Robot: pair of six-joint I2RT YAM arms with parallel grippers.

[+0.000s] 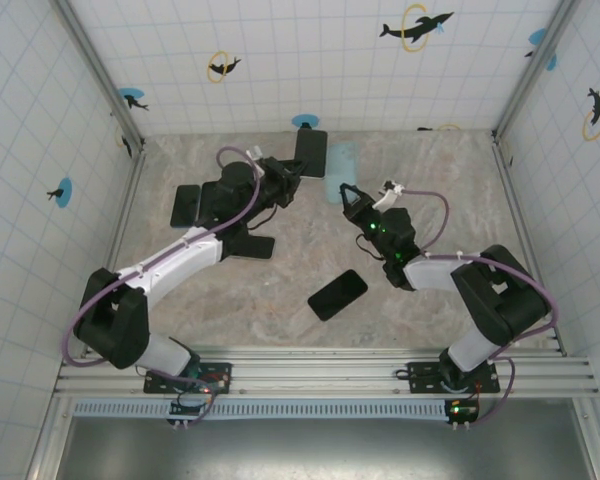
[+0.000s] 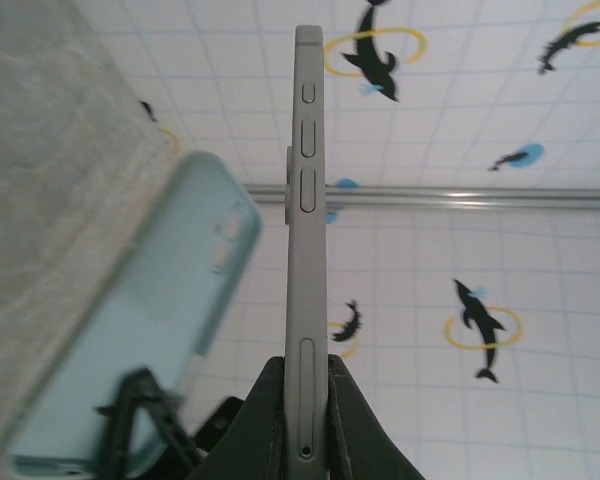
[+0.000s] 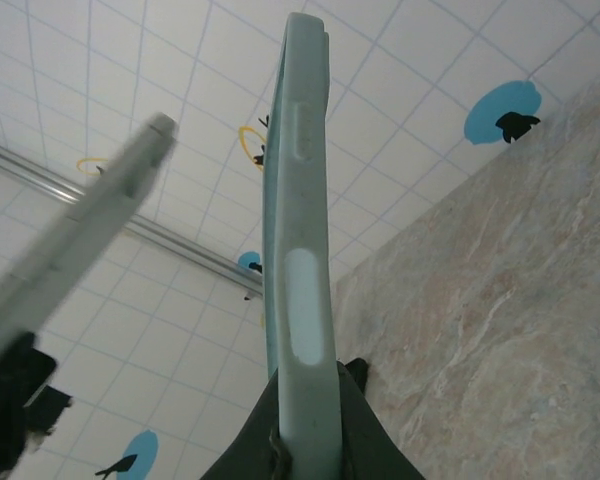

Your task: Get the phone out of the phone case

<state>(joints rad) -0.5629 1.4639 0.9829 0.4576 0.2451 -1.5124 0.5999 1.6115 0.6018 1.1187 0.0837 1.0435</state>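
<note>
The grey phone [image 2: 309, 200] stands edge-on, bare, with my left gripper [image 2: 307, 375] shut on its lower end. From above, the phone [image 1: 311, 152] is a dark slab near the back wall, at the tip of the left gripper [image 1: 292, 172]. The light blue phone case [image 3: 300, 230] is gripped at its lower end by my right gripper [image 3: 305, 385], which is shut on it. The case [image 1: 340, 172] hangs just right of the phone, apart from it, above the right gripper [image 1: 352, 195]. In the left wrist view the case [image 2: 140, 330] is a blur on the left.
A black phone [image 1: 337, 294] lies flat on the marbled table [image 1: 450, 190] near the front middle. Two dark flat slabs [image 1: 187, 205] [image 1: 252, 246] lie under the left arm. Tiled walls close in the back and both sides.
</note>
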